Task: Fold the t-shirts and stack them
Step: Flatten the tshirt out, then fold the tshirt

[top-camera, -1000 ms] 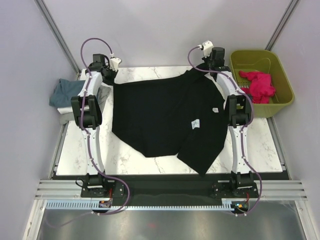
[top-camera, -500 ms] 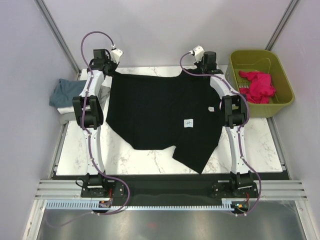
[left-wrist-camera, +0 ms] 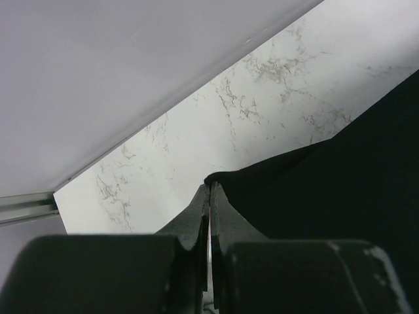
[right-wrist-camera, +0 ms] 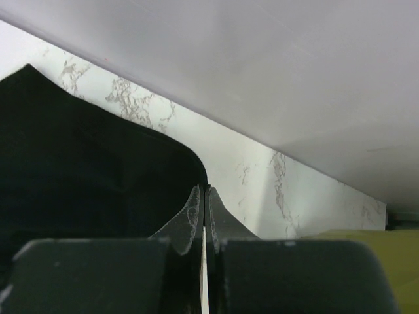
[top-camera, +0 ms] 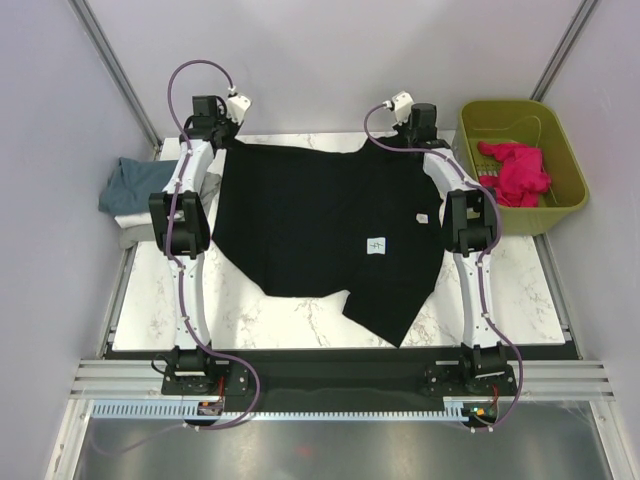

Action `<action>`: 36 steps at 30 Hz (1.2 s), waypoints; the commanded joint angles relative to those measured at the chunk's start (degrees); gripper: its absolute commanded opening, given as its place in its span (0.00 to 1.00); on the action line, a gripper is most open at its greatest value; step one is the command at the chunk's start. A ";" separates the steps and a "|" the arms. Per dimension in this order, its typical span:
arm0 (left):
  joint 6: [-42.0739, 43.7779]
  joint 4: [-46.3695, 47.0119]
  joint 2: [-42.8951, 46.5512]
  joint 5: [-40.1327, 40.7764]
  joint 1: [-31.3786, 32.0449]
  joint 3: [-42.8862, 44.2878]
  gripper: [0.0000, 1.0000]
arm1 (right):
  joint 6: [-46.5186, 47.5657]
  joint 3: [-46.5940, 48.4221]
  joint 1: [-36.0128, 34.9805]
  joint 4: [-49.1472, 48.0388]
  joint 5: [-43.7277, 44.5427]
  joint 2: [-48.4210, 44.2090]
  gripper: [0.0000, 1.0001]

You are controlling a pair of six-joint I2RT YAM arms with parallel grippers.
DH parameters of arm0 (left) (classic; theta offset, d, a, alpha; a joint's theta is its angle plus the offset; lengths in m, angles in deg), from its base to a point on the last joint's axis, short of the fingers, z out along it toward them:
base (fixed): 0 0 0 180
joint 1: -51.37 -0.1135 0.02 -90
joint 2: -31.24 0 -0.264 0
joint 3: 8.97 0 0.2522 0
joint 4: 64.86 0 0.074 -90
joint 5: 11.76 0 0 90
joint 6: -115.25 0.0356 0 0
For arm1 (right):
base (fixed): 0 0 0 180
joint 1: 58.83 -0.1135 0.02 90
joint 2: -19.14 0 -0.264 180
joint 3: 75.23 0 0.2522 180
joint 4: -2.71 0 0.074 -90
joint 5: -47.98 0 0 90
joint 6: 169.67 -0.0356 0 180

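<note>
With jaws clamped fully together on the black shirt (top-camera: 310, 220): left gripper (left-wrist-camera: 209, 188) at its far left corner, right gripper (right-wrist-camera: 204, 191) at its far right corner, cloth spread across the table (top-camera: 250, 310) between the arms, white label up.
</note>
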 commanded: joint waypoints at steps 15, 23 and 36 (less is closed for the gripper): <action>-4.07 -1.47 8.46 -0.54 -1.38 -5.68 0.02 | -4.14 -5.45 2.06 0.59 0.88 -14.12 0.00; -6.00 -1.39 13.29 -1.42 -1.90 -9.55 0.02 | -3.97 -12.20 2.06 2.26 -0.17 -19.99 0.00; -5.74 -2.88 20.68 -2.91 -1.90 -19.39 0.02 | -4.41 -24.78 2.06 3.84 -1.05 -30.46 0.00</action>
